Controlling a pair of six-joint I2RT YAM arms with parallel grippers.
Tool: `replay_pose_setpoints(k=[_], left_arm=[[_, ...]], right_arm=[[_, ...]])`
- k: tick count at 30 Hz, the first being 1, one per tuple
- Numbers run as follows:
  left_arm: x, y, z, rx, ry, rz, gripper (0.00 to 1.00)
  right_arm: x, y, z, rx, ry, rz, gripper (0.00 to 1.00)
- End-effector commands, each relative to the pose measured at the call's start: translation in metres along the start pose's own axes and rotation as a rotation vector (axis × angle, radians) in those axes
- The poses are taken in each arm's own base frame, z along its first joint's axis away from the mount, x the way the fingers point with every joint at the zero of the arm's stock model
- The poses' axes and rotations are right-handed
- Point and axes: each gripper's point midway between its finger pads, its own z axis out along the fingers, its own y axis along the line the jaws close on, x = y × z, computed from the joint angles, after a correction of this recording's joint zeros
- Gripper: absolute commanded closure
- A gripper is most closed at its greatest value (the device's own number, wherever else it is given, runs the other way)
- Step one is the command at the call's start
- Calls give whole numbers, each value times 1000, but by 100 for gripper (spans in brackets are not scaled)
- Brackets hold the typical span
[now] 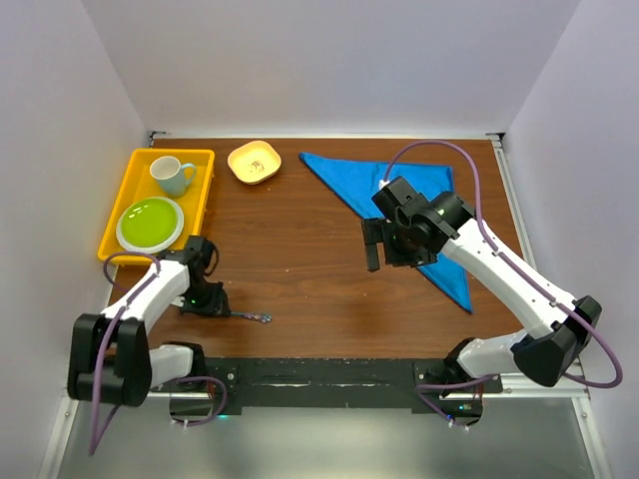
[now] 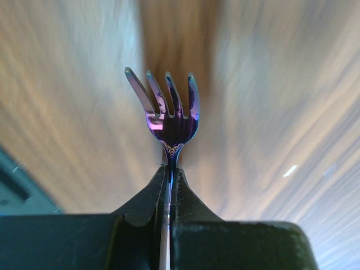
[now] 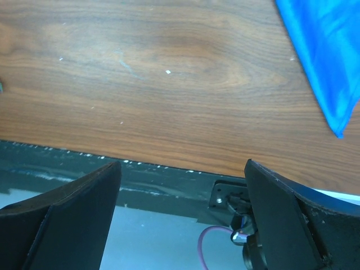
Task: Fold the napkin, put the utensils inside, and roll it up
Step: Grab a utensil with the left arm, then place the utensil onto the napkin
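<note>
The left gripper (image 2: pixel 170 179) is clamped on the handle of the slim iridescent purple metal fork (image 2: pixel 171 121), close to the brown wooden table's (image 1: pixel 300 249) near edge at 7 o'clock. The royal-blue cloth napkin (image 1: pixel 344 175) lies as a triangle at 2 o'clock, with bare wood between them. The right gripper (image 1: pixel 384 244) hangs spread wide by the napkin's long edge.

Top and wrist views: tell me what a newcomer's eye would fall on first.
The iridescent purple fork stands out most, pinched by its handle in the shut left gripper at the near left. Next comes the bright blue napkin, folded into a triangle at the far right, then the yellow tray at the far left.
</note>
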Motion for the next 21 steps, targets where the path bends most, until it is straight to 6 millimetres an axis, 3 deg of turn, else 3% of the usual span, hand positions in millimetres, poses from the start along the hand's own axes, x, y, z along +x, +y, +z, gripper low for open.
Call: replay_pose_setpoints(k=[1, 2, 4, 5, 7, 8, 9, 10, 11, 12, 13, 14, 15, 16, 17, 18, 19, 20, 21], left_arm=[[40, 26, -14, 6, 44, 90, 100], [58, 27, -21, 35, 64, 162, 100], [74, 16, -32, 85, 55, 202, 100], [88, 0, -50, 155, 41, 264, 100], [103, -14, -57, 158, 1, 326, 100], [122, -33, -77, 227, 1, 370, 100], [134, -47, -71, 220, -18, 415, 100], [154, -70, -92, 285, -4, 433, 100], [168, -80, -95, 304, -14, 475, 100], [180, -91, -81, 265, -33, 501, 100], [202, -116, -104, 331, -8, 511, 100], [213, -121, -104, 324, -18, 530, 100], [224, -131, -86, 282, -34, 543, 100], [245, -152, -106, 341, -1, 546, 100], [255, -157, -105, 331, 4, 562, 100], [264, -165, -85, 290, -11, 574, 100], [282, -185, -106, 356, 14, 577, 100], [286, -192, -106, 370, -18, 599, 100], [293, -202, -89, 357, -44, 611, 100]], right_arm=[[-13, -16, -10, 86, -58, 9, 4], [-16, -18, -11, 98, -63, 6, 4], [-19, -28, -11, 155, -59, 6, 4], [-22, -34, -13, 176, -68, 23, 4], [-23, -46, -16, 199, -63, 60, 3], [-26, -60, -18, 208, -60, 134, 3], [-28, -67, -19, 197, -59, 176, 3], [-27, -68, -18, 153, -44, 216, 3], [-31, -83, -22, 152, -65, 283, 4], [-34, -88, -23, 152, -75, 303, 4], [-36, -94, -25, 167, -83, 311, 4], [-38, -100, -26, 182, -86, 327, 4], [-38, -103, -27, 190, -80, 329, 4], [-39, -104, -27, 192, -78, 331, 4], [-42, -107, -29, 196, -88, 340, 4], [-45, -108, -30, 194, -102, 345, 4], [-47, -109, -31, 196, -113, 349, 4], [-49, -110, -31, 198, -121, 351, 4], [-49, -111, -31, 198, -124, 354, 4]])
